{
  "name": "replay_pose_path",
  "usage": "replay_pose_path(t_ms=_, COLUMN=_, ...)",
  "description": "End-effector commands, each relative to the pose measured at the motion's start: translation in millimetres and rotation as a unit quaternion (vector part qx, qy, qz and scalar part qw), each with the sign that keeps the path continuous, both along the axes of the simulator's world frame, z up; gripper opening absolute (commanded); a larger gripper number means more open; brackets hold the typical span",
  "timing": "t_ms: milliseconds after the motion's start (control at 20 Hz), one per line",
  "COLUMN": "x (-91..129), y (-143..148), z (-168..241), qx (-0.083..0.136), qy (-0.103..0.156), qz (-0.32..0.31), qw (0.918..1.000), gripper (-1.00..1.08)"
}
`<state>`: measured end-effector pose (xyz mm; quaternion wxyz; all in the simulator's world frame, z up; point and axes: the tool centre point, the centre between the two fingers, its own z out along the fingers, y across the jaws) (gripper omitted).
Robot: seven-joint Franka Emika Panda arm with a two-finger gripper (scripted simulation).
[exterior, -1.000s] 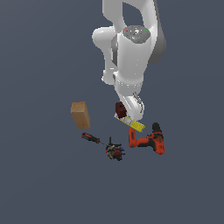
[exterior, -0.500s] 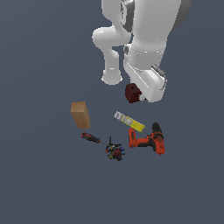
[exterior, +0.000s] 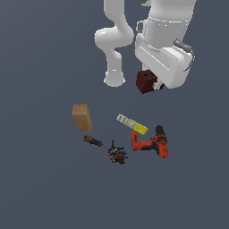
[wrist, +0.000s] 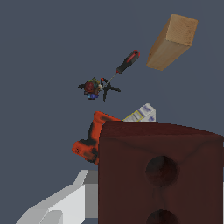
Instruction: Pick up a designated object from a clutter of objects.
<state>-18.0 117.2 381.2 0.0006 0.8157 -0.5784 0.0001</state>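
Block raised clear of worktop.
White arm is hanging high, its claw (exterior: 151, 84) pinching the small dark red-brown rectangular holed block (exterior: 146, 81) above the yellow-white bar (exterior: 132, 124) and orange-red power drill (exterior: 151, 142).

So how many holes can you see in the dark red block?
2, in the wrist view: one full round hole mid-face on the dark red block, another hole cut by the frame edge. More may be hidden.
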Motion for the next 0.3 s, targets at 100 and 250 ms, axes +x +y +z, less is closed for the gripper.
replay_pose_path(t_ms=100, x=1.4, y=4.3, z=12.0, qx=0.0, qy=0.0, qz=0.0, qw=1.0, gripper=-1.0)
replay_pose_path(t_ms=250, x=1.8, y=5.0, z=13.8, qx=0.0, qy=0.0, qz=0.0, qw=1.0, gripper=-1.0)
